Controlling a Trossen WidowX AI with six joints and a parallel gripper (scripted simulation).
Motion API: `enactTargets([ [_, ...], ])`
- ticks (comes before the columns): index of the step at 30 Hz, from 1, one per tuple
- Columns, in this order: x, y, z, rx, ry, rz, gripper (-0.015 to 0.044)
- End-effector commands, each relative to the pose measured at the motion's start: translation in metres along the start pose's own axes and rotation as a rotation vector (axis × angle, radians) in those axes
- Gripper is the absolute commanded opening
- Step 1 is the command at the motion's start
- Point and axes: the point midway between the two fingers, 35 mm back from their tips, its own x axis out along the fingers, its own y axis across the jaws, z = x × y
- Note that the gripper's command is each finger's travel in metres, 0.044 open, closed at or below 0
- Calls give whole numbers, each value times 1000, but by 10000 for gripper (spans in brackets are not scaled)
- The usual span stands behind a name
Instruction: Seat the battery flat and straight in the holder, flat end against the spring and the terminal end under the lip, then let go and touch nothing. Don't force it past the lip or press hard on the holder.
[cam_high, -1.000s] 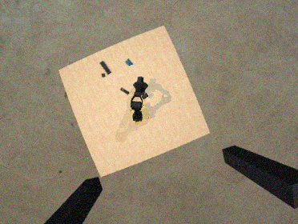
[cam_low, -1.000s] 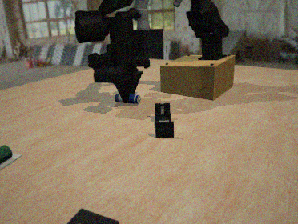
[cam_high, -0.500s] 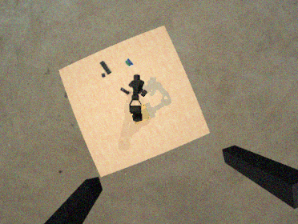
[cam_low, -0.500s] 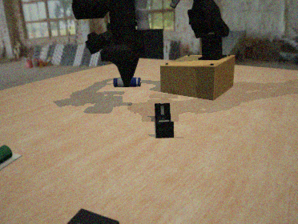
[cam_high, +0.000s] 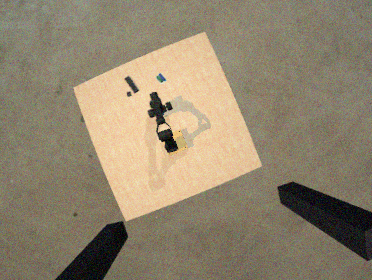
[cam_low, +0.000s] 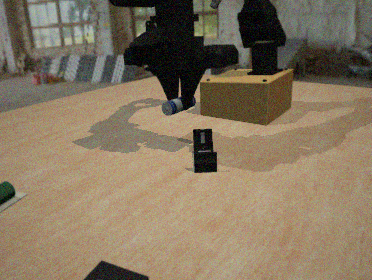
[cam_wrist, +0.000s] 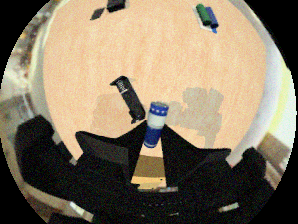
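The battery (cam_low: 172, 106) (cam_wrist: 157, 121), blue with a pale band, is held above the table. My gripper (cam_low: 181, 101) (cam_wrist: 153, 124) is shut on it; the battery sticks out past the fingertips. The black holder (cam_low: 205, 158) (cam_wrist: 131, 100) stands empty on the table, nearer the exterior camera than the battery. In the wrist view it lies just left of the battery and is turned at an angle to it, with a pale metal part near its far end. In the top view the arm hides holder and battery. Which battery end is flat is not clear.
A green cylinder (cam_low: 6, 191) (cam_wrist: 203, 15) and a blue one (cam_wrist: 212, 18) lie on a pale pad at the far right of the wrist view. A dark block (cam_high: 131, 84) (cam_wrist: 116, 5) lies farther out. The yellow box (cam_high: 180, 141) (cam_low: 232, 102) is under the arm's base.
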Motion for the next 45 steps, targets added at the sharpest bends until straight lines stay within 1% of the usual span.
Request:
enactTargets([
  [1, -4, 21, 7, -248, 0, -2, 73],
  [6, -9, 52, 13, -590, 0, 2, 73],
  [8, -10, 56, 13, -635, 0, 4, 73],
  [14, -8, 56, 13, -637, 10, 2, 73],
  [31, 30, 51, 8, -613, 252, -65, 73],
  [45, 35, 52, 11, -606, 323, -78, 73],
])
